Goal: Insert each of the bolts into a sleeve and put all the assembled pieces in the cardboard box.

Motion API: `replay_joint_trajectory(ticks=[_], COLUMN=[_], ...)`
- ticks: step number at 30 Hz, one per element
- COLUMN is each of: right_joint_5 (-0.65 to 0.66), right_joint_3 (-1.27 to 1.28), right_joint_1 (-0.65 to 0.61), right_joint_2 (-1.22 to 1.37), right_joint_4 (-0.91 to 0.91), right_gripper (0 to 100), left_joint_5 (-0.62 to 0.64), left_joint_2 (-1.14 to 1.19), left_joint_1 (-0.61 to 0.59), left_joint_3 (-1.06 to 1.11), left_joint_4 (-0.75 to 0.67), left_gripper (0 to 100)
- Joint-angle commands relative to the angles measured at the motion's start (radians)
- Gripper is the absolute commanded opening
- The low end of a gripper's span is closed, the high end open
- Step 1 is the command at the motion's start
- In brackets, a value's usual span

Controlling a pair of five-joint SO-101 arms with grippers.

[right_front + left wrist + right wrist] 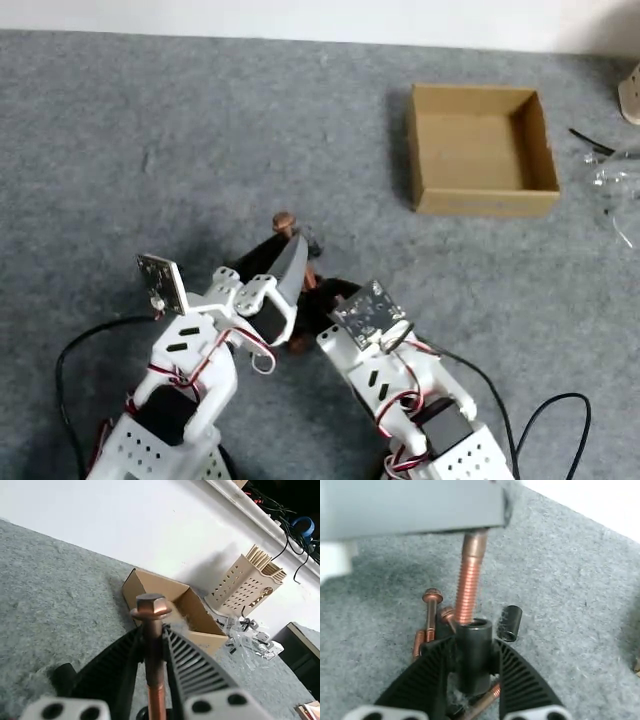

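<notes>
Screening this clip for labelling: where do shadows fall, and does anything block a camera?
High view: even light, with faint, soft shading on the carpet under the arms. Left wrist view: the cardboard box shades the carpet beside it. Right wrist view: the left arm's grey underside covers the bolt's head above the sleeve in the right claw.

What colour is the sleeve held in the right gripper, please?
The sleeve is black; right wrist view shows it best.
</notes>
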Motion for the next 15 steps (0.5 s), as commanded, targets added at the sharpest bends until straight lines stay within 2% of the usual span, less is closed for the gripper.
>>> replay_joint_trajectory(ticks=[1, 9, 15], right_joint_5=[0.009, 0.009, 0.009], right_joint_3=[0.047, 0.053, 0.053], right_joint_1=[-0.013, -0.008, -0.007], right_joint_2=[-0.019, -0.019, -0.019], right_joint_4=[-0.044, -0.044, -0.044], right_gripper=[0.4, 0.4, 0.4], left_joint_5=[0.002, 0.002, 0.006], left_joint_2=[-0.007, -0.013, -0.016], left_joint_1=[0.033, 0.044, -0.062], left_joint_3=[0.021, 0.021, 0.021], left_joint_4=[0.034, 0.046, 0.040], left_gripper=[1, 1, 1])
